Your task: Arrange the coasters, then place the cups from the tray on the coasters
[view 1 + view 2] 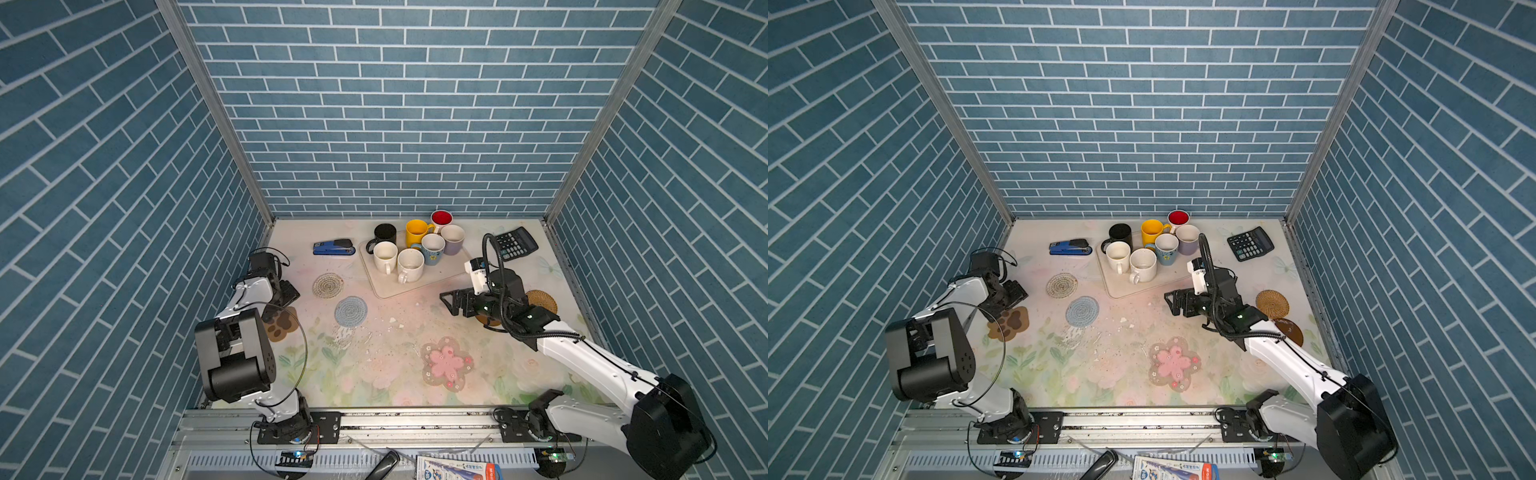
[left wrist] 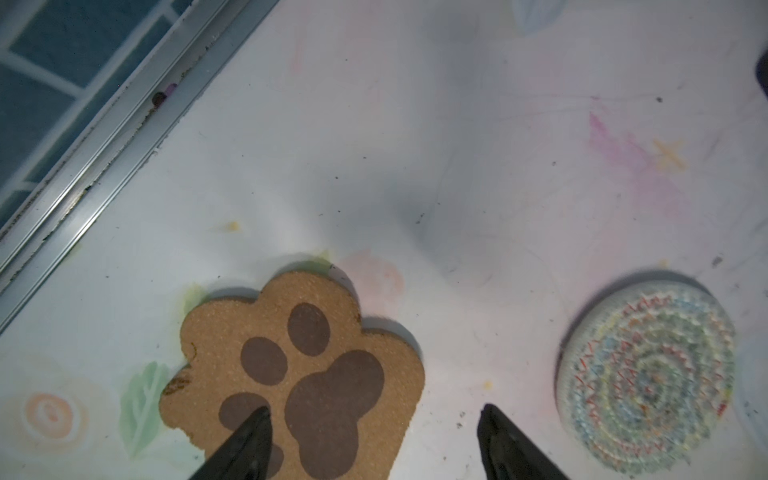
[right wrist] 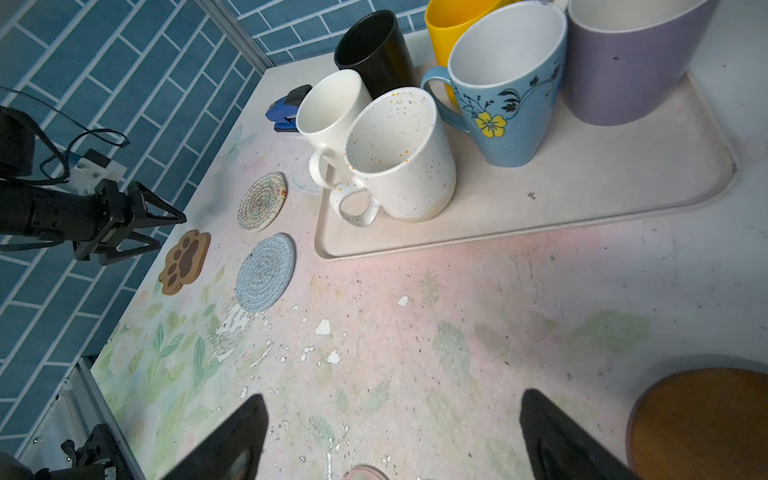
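**Cups bunched on the tray, both end effectors wide**

Closest to us, well in front of the tray, we see the pink flower coaster [image 1: 446, 363] lying flat on the table [image 1: 374, 374]. Front-left of the tray, the left end effector [image 2: 374, 415] hovers spread wide and empty. One finger crosses the paw coaster [image 2: 299, 374], and we cannot tell whether it touches. Just in front of the tray's right corner, the right end effector [image 1: 449, 303] gapes wide, gripping nothing. A brown disc [image 1: 1291, 330] and a rattan round [image 1: 542, 300] lie by its arm. Left of the tray lie the blue-grey round [image 1: 351, 311] and a multicoloured woven round [image 1: 328, 285]. On the tray [image 1: 436, 278] itself, the cups [image 1: 410, 264] stand clustered toward its far side.
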